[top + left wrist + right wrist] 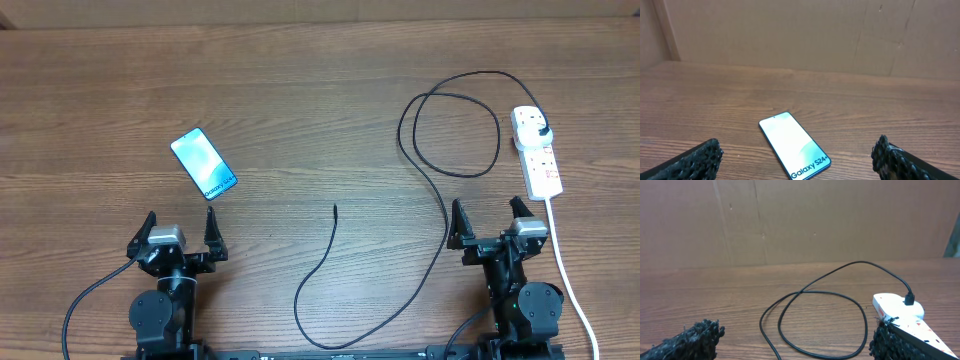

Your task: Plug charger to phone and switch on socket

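The phone [204, 165] lies flat and slanted on the wooden table, its light blue screen lit, just beyond my left gripper [180, 220]. In the left wrist view the phone [795, 145] sits between and ahead of the wide-open fingers of the left gripper [797, 150]. The charger [320, 265] is a thin black cable. Its free tip [335, 208] rests mid-table, and its plug head [540, 128] sits in the white socket [537, 150] at far right. My right gripper [487, 212] stands open and empty, with the cable loop [864, 322] ahead and the socket [897, 310] at right.
The socket's white cord [565, 270] runs down the right side past the right arm's base. A brown cardboard wall [790, 35] stands behind the table. The black cable sweeps low between the two arm bases.
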